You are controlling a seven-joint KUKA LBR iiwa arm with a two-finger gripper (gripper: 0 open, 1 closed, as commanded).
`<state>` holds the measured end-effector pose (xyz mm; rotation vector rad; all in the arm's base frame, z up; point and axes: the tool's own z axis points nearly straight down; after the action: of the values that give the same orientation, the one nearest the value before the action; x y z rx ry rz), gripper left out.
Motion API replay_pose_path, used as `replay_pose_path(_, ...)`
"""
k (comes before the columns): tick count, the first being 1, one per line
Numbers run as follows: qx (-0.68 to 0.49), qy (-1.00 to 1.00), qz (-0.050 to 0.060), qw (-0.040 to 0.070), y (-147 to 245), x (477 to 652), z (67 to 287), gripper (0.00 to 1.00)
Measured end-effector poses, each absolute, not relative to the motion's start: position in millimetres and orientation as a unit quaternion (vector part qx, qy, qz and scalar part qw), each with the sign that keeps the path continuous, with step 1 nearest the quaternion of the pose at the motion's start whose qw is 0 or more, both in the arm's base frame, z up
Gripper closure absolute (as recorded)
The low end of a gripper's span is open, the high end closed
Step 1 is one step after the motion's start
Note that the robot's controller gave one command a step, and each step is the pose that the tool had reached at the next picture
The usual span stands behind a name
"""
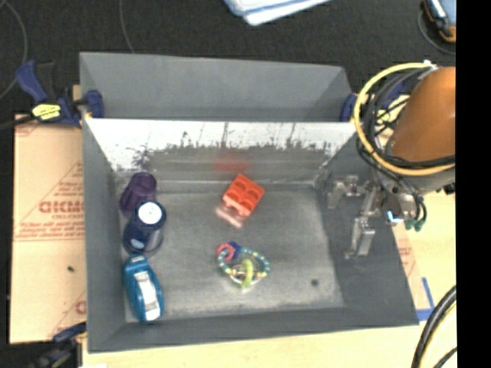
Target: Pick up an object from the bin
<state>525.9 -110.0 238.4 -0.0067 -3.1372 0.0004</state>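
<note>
My gripper (347,217) hangs over the bin's right slope, its two metal fingers spread open with nothing between them. Left of it on the bin floor lies a small tangle of coloured rings and beads (242,265) in blue, green, yellow and red. Farther back at the middle rests an orange brick-like block (243,194) with holes in its top. Both lie well apart from the fingers.
Along the left wall lie a purple cylinder (138,189), a dark blue bottle with a white cap (146,225) and a teal tape-measure-like thing (143,288). The arm with its orange cover and cables stands over the bin's right rim.
</note>
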Motion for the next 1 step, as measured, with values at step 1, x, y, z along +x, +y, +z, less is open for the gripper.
replay_pose_path(1,0.000,-1.000,0.001,-0.002,-109.5,527.6,242.7,0.00)
